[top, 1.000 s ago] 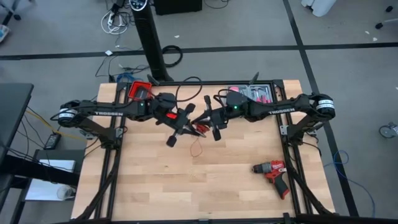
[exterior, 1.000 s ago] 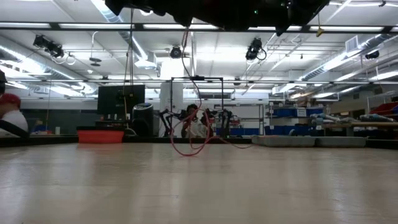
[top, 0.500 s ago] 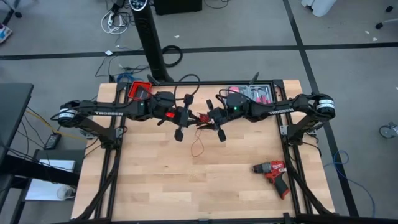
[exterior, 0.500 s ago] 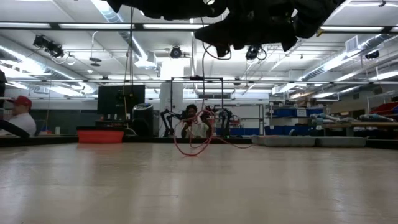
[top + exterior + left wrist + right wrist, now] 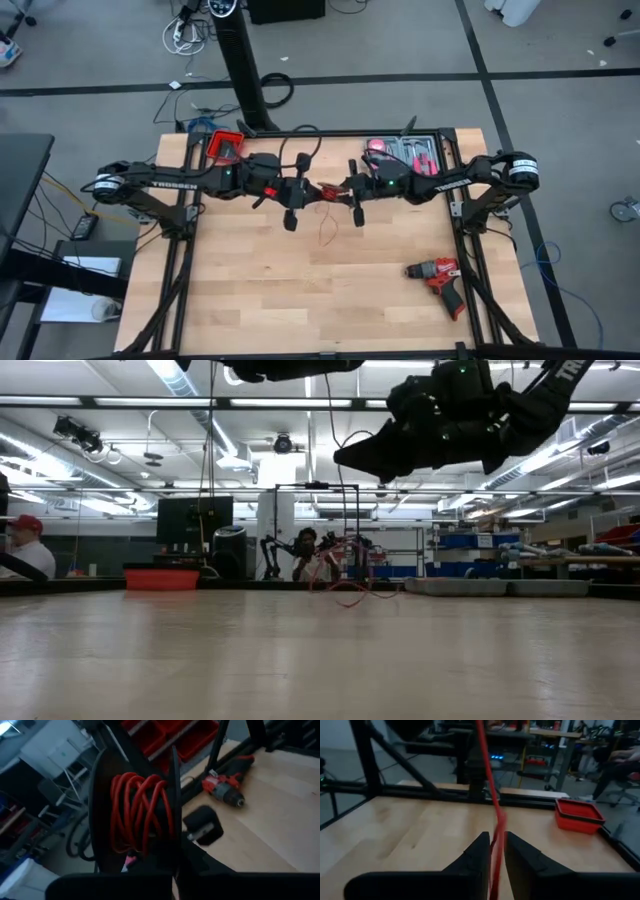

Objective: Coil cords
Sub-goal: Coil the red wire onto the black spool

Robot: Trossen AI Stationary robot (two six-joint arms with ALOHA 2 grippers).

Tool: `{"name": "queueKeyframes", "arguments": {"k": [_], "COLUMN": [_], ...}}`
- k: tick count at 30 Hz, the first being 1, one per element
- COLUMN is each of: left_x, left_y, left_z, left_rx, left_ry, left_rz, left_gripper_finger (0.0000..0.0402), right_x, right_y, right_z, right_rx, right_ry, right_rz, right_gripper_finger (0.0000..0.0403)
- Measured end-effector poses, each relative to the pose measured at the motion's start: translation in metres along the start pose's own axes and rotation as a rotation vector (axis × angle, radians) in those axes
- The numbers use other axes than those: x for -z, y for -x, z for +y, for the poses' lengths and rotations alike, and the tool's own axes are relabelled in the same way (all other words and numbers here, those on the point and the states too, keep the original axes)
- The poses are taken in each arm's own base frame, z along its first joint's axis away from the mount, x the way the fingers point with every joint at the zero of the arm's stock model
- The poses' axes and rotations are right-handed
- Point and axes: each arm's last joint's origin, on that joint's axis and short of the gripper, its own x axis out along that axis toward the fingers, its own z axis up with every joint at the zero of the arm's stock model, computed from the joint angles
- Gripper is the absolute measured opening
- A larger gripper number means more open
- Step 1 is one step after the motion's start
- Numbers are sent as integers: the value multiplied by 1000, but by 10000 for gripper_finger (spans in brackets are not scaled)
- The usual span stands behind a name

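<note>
The cords are one thin red wire. Several of its turns form a small coil point(image 5: 142, 815) at the fingertips of my left gripper point(image 5: 303, 192), which is shut above the table's middle. From the coil the wire point(image 5: 324, 193) runs a short way to my right gripper point(image 5: 343, 190). That gripper faces the left one, and the wire point(image 5: 496, 827) passes through its narrow open gap. A loose red tail point(image 5: 324, 232) hangs down, and its lower loop point(image 5: 348, 588) hangs above the table. My left gripper holds the coil of several red turns at its fingertips point(image 5: 170, 835), lifted clear of the table. The turns cover the place where the fingers meet it. My right gripper has the wire running between its fingers point(image 5: 480, 847); I cannot tell whether they touch it.
A red-and-black drill point(image 5: 437, 275) lies near the table's right front. A red bin point(image 5: 225, 146) stands at the back left and a tool tray point(image 5: 405, 150) at the back right. A person sits beyond the table's far left point(image 5: 20, 550).
My right gripper has come down below the left one. My left gripper has rolled about its own line while moving a little toward the back. The loose loop above the table has grown smaller and shifted toward the right gripper.
</note>
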Motion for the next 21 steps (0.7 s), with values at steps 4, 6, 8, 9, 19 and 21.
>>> {"name": "queueKeyframes", "arguments": {"k": [4,6,8,9,19,21], "left_x": [-4,-6,-7,-7,-11,-11], "left_y": [0,0,0,0,1,1], "left_z": [2,3,4,4,7,8], "left_rx": [-27,-39,-48,-51,-92,-101], "left_ry": [-6,-8,-10,-10,-15,-15], "left_rz": [-36,-51,-63,-66,-100,-99], "left_gripper_finger": [6,6,6,6,6,6], "right_x": [1,1,1,1,3,2], "right_y": [3,3,3,3,2,2], "right_z": [-1,-1,-1,-2,-2,-2], "right_rx": [12,12,14,20,24,36], "right_ry": [-14,-15,-14,-11,4,15], "right_rz": [-31,-30,-30,-29,-19,-20], "right_gripper_finger": [55,55,53,51,31,31]}}
